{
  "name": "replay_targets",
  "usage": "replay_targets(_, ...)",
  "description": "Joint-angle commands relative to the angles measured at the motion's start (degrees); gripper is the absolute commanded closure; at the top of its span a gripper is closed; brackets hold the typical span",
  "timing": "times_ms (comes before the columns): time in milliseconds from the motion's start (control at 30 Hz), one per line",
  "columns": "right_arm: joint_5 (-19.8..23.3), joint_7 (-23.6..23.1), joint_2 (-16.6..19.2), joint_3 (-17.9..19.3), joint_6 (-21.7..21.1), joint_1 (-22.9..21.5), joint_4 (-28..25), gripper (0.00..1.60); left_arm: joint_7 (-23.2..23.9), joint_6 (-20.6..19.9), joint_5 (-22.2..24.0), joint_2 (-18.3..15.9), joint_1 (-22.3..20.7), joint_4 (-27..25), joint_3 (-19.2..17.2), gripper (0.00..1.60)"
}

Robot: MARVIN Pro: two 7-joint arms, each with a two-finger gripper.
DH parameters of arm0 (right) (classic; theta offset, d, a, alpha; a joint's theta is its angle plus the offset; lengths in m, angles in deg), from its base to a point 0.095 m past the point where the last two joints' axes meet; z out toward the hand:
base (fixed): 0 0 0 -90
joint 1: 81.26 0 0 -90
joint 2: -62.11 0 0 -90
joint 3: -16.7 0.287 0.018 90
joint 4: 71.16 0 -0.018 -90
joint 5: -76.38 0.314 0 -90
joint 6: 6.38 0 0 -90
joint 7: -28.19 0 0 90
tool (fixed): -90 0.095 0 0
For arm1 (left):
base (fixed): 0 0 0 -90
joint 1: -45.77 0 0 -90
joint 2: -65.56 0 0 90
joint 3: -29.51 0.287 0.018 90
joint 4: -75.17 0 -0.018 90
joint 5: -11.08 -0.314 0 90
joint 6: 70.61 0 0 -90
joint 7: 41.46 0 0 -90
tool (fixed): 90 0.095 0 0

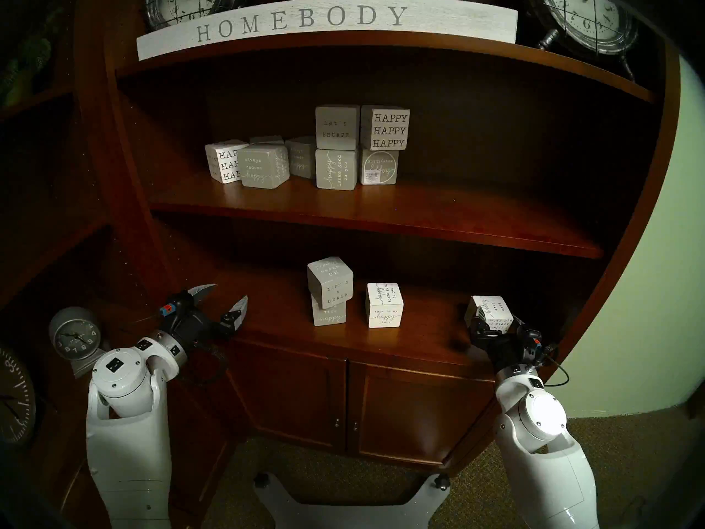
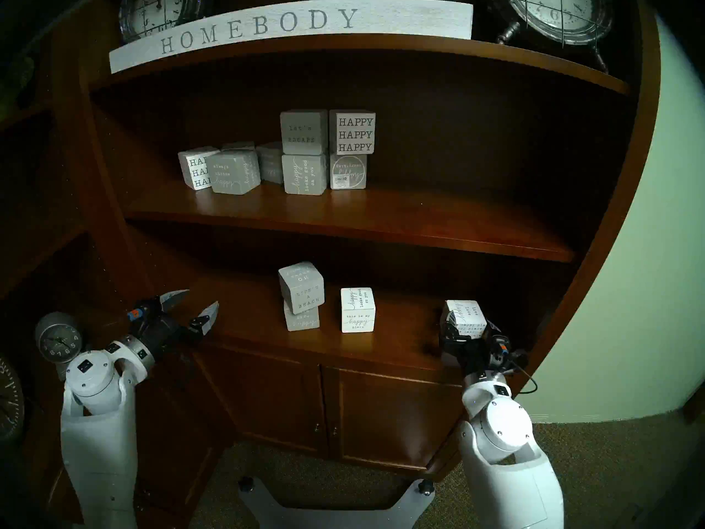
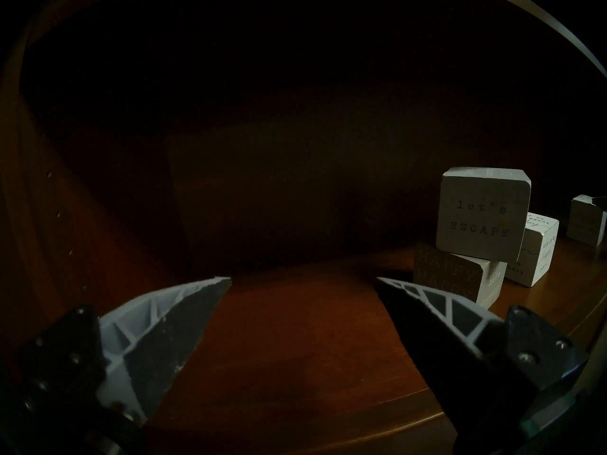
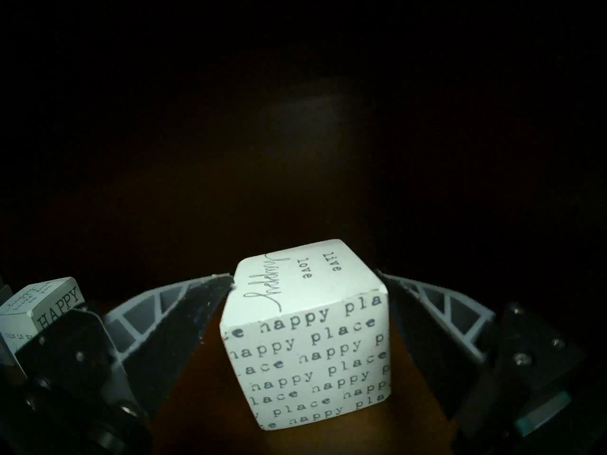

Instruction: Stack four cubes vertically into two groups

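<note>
From six to four o'clock, the lower shelf holds four cubes: two grey cubes [image 1: 330, 282] and two white cubes [image 1: 384, 305]. At centre sit eight more cubes [image 1: 335, 169]. Four clocks [image 1: 587, 16] show at eleven, one, eight and nine o'clock. One HOMEBODY sign [image 1: 305, 20] sits at twelve.

On the lowest open shelf, the grey "LIFE'S A BEACH" cube [image 1: 330, 286] sits atop the grey "live life happy" cube [image 1: 329, 313], twisted askew so its corners overhang. Just beside this pair, at 3 o'clock, the white "this is my happy place" cube [image 1: 384, 305] stands alone and upright on the wood. Well apart from it, again toward 3 o'clock near the shelf's front edge, is the white cube with repeated "happy place" print [image 4: 307, 336], slightly tilted, with "live love happy" script on its top face.
</note>
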Motion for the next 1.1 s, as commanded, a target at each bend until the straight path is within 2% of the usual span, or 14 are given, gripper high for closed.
replay_targets(0,-1.4,0.5,-0.5,-1.7,0.0,-1.3,-1.2,0.00,-0.1,0.1,-0.1,-0.1,-0.1,-1.1,0.0,0.00)
replay_targets(167,-3.9,1.8,-0.7,-3.0,-0.3,-1.8,-0.5,0.00,-0.1,0.1,-0.1,-0.1,-0.1,-1.1,0.0,0.00)
replay_targets(500,-5.6,3.0,-1.0,-3.8,0.0,-3.4,1.1,0.00,-0.1,0.1,-0.1,-0.1,-0.1,-1.1,-0.1,0.00)
replay_targets(1067,-5.5,2.6,-0.4,-3.0,-1.1,-8.7,6.2,0.00,-0.1,0.1,-0.1,-0.1,-0.1,-1.1,-0.1,0.00)
